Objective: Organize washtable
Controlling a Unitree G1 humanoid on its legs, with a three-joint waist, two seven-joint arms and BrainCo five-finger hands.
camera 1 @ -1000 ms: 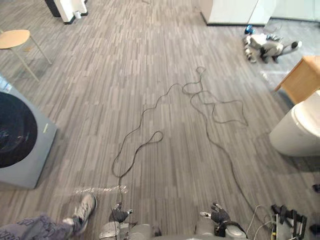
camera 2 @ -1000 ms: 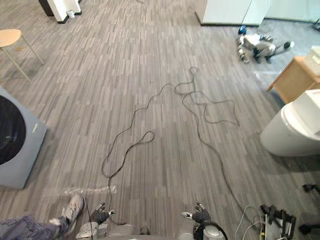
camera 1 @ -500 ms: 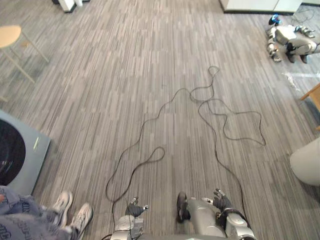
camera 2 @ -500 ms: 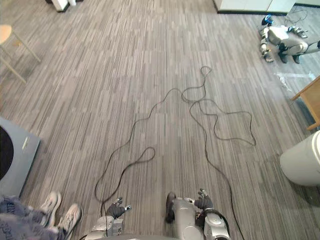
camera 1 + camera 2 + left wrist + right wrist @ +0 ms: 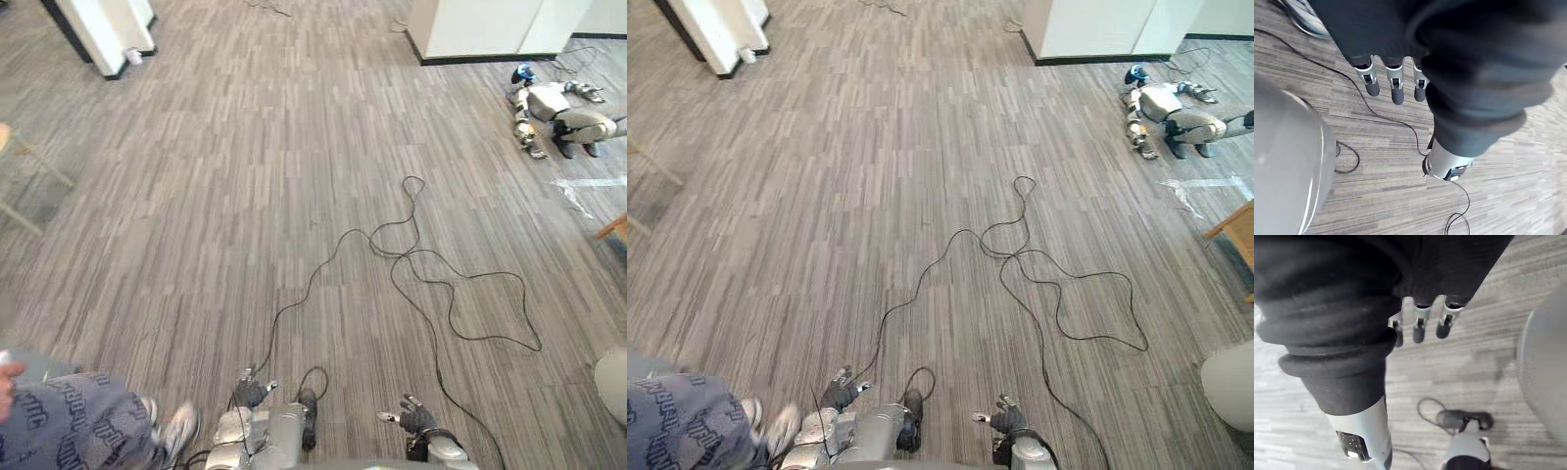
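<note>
My left hand [image 5: 250, 392] hangs low at the view's bottom edge, over the grey striped floor. In the left wrist view its fingers [image 5: 1396, 88] hang straight and relaxed, the thumb [image 5: 1447, 166] apart, with nothing held. My right hand [image 5: 416, 419] hangs at the same height a little to the right. Its fingers [image 5: 1419, 330] are also relaxed and open, with only floor behind them.
A person's patterned trouser leg [image 5: 59, 426] and shoe [image 5: 181, 428] stand close at the lower left. A small robot [image 5: 554, 108] lies on the floor at the far right, near a white cabinet [image 5: 480, 24]. A white rounded object [image 5: 615, 384] sits at the right edge.
The whole picture has shifted as the camera moved; the grey machine at the left has slid out of view. The person's leg now sits nearer the left hand. Both hands stay low and open.
</note>
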